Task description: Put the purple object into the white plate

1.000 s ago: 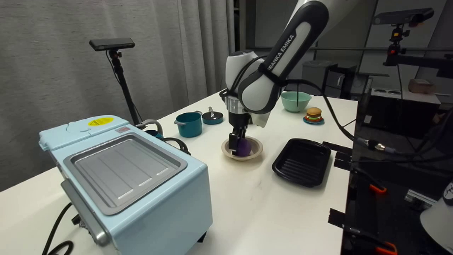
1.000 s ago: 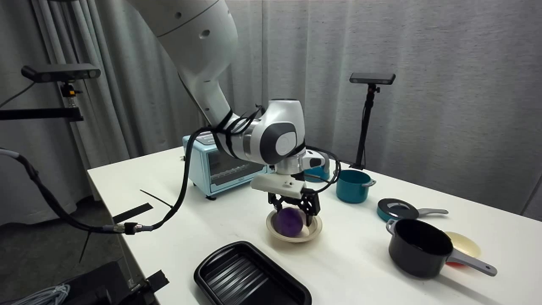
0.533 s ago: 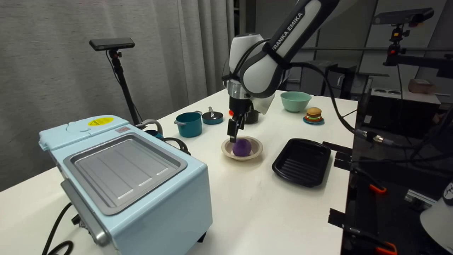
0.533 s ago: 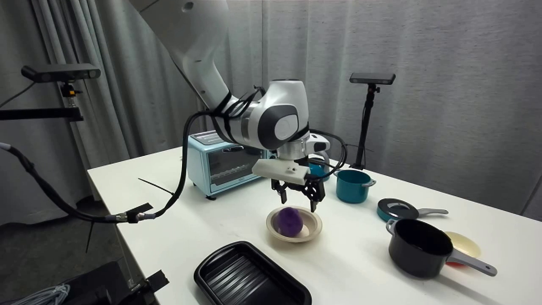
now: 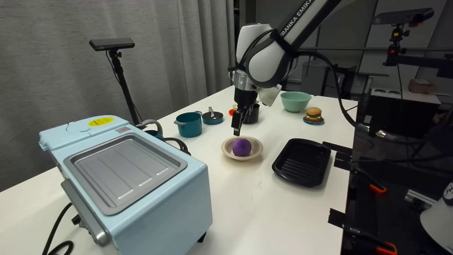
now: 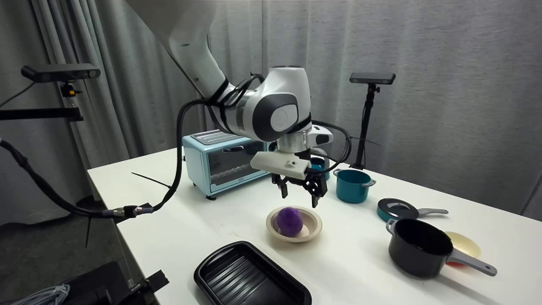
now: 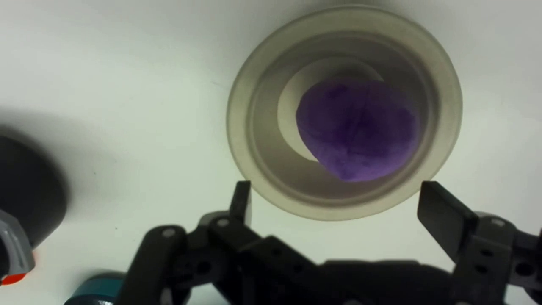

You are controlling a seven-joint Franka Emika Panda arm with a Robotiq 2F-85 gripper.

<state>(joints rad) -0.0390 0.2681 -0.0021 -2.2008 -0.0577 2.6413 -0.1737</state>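
The purple object [image 6: 289,222] sits inside the white plate [image 6: 312,228], off-centre toward one side. The gripper [image 6: 300,199] hangs above them, its two black fingers spread wide apart and holding nothing, the tips higher than the purple object and clear of it.

The surface [image 6: 355,258] carries plenty besides. In both exterior views a black tray [image 5: 301,162] lies near the white plate, and a light blue toaster oven [image 5: 170,202] stands farther off. In an exterior view there are also a teal pot [image 6: 352,186], a shallow teal pan [image 6: 397,210] and a dark saucepan [image 6: 417,250], which partly hides a pale yellow dish [image 6: 464,243]. A light green bowl [image 5: 295,101] stands near a toy burger [image 5: 313,113] on a small blue dish [image 5: 320,121].

The purple object is matte and roundish; the wrist view shows a creased, uneven lump narrowing to a blunt point. The white plate is cream-toned and shallow, with a smooth raised rim. Ribs line the tray's glossy floor. Behind the surface hangs a grey curtain [image 6: 423,106] in soft folds.
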